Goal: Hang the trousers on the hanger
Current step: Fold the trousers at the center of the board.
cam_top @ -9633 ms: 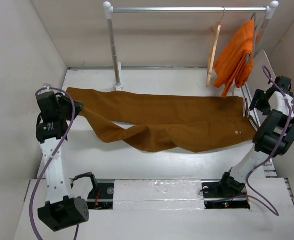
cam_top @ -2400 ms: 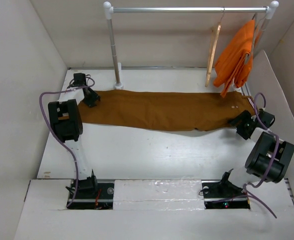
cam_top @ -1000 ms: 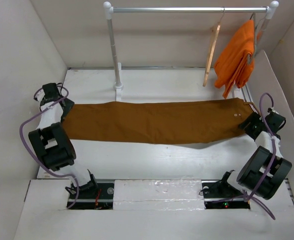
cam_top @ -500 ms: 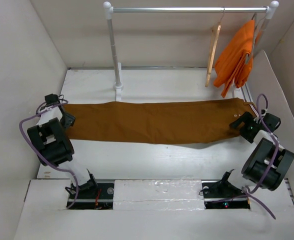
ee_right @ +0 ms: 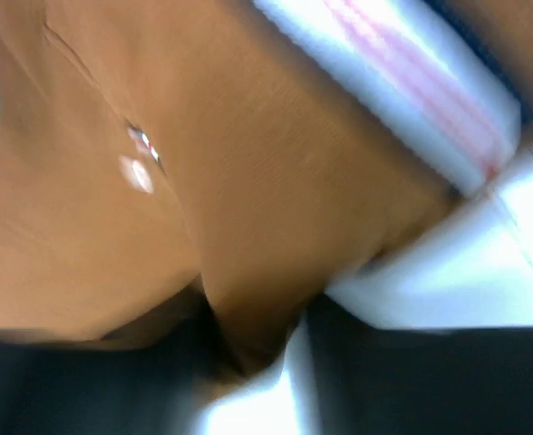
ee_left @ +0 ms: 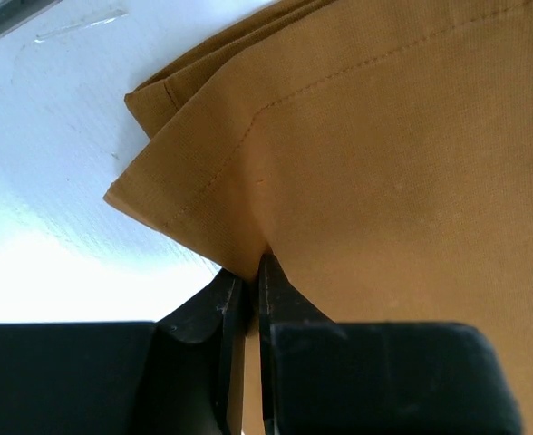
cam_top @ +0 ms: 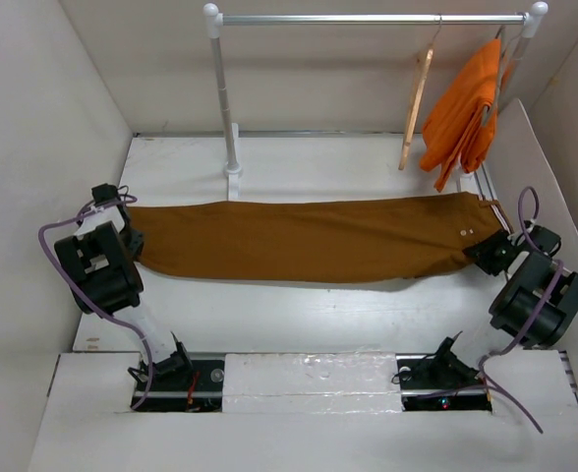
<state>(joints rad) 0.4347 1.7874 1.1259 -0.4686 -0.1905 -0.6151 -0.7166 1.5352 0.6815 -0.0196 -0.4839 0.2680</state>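
The trousers (cam_top: 309, 239) lie stretched lengthwise across the white surface (cam_top: 318, 315), leg ends to the left and waistband to the right, well apart from the hanger (cam_top: 416, 103), which hangs by its hook from the rail (cam_top: 368, 18) just beside the orange garment (cam_top: 463, 108). The left arm (cam_top: 97, 270) has its jaws clenched on a corner of the leg hem, the cloth pinched thin between them in the left wrist view. The right arm (cam_top: 540, 300) has its jaws at the waistband; that view is blurred, but they seem to be grasping a fold of cloth below the striped band and two pale buttons. The step in hand looks like straightening the garment before folding it over the hanger's bar. To do it well, both ends should hold even tension and travel together, so the legs stay stacked and no crease forms mid-length. No brand, label or readable writing shows on anything.
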